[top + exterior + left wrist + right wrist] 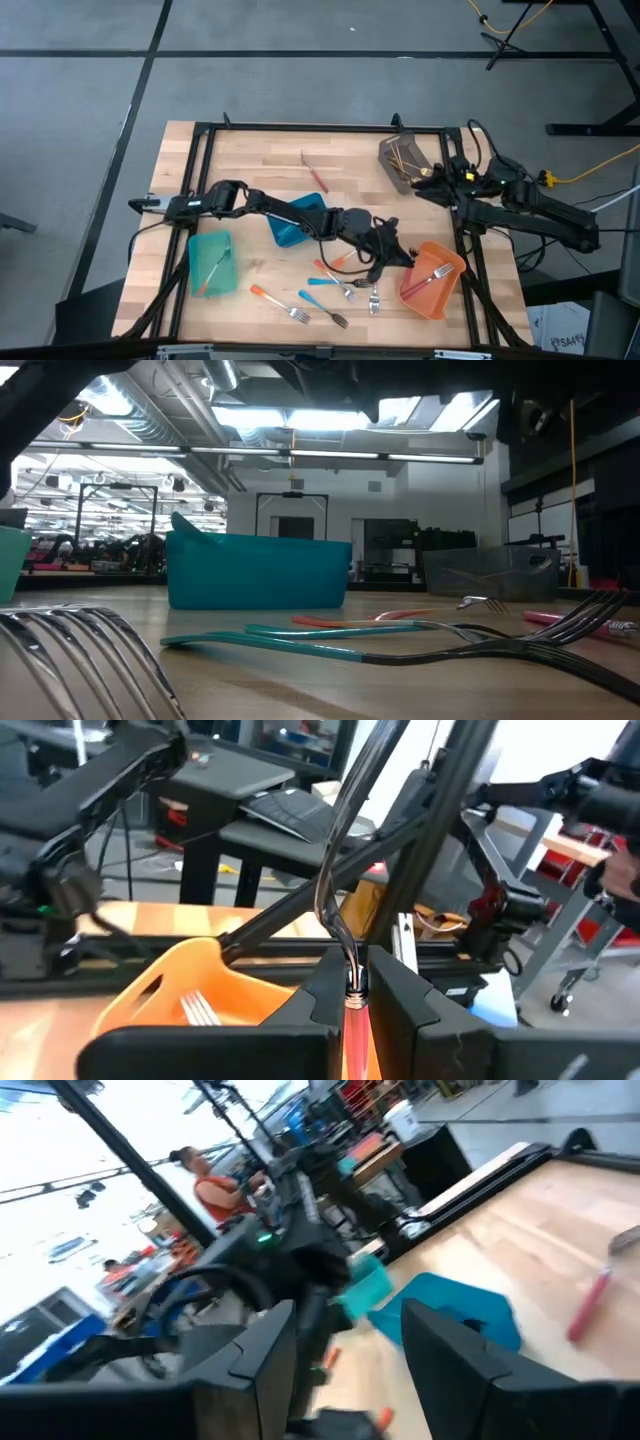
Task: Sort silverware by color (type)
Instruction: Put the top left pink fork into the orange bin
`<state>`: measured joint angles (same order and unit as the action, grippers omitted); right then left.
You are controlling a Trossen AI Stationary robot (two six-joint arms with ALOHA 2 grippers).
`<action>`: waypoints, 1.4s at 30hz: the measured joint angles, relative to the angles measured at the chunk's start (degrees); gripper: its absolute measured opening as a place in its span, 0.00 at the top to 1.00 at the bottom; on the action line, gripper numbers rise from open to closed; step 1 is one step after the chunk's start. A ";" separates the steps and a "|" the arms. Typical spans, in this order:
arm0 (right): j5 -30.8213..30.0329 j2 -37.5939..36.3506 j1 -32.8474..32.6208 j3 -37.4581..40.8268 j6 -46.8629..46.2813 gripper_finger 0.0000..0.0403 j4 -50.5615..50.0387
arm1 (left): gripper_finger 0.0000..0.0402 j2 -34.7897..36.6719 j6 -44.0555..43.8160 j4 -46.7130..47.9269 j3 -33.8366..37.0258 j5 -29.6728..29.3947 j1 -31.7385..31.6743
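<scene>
Clamped on a red-handled utensil (356, 1020), the left gripper (357, 1010) hangs just beside the orange bin (432, 281), which holds a fork (437, 272). More forks (335, 290) lie on the table (260, 165). Right gripper (345, 1345) waits near the grey bin (402, 163), fingers apart.

Table-level, cutlery right up close!
Fork tines (80, 650) huge in front, teal-handled forks (330, 645) stretched across, orange handle (345, 622) behind, pink-handled piece (565, 618) beside; blue bin (258, 570) beyond, grey bin (490, 572) further along. One pincer just visible at the top edge.
</scene>
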<state>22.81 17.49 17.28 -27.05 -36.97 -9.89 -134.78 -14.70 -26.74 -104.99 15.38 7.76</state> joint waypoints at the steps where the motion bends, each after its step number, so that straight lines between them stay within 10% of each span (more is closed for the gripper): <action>1: -0.63 0.25 0.00 -0.02 0.80 0.58 -0.50 | 0.95 0.00 0.88 0.05 0.00 -0.38 0.45; 42: -3.31 7.59 0.00 0.00 3.23 0.58 -0.79 | 0.88 -4.59 7.84 -2.30 -0.02 -4.34 2.71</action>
<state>19.49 25.08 17.28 -27.05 -33.74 -10.68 -139.37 -6.85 -29.03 -105.01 11.04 10.46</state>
